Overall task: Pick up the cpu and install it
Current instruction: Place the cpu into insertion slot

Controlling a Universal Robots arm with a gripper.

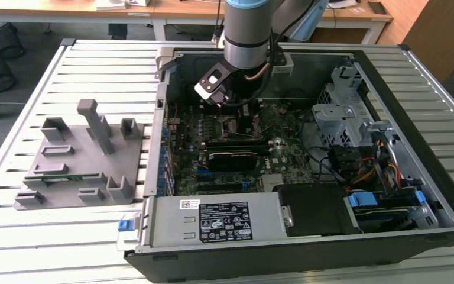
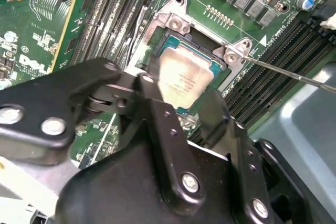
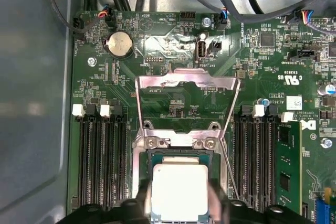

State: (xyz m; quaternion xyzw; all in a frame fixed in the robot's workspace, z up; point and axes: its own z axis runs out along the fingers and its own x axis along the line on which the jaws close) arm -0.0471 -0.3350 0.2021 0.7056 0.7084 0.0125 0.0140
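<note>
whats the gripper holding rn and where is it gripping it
Nothing. The open fingers stand on either side of the cpu, leaving its metal top bare, right at the open socket.

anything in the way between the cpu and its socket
Nothing visible. The load plate is swung open, clear of the socket, with its lever off to the side. The cpu, between the open fingers, is right over the opening.

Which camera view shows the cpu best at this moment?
The first wrist view: the cpu faces the camera squarely, its silver top mostly seen. In the second wrist view the gripper covers part of it. In the exterior view the arm stands over that spot.
</note>
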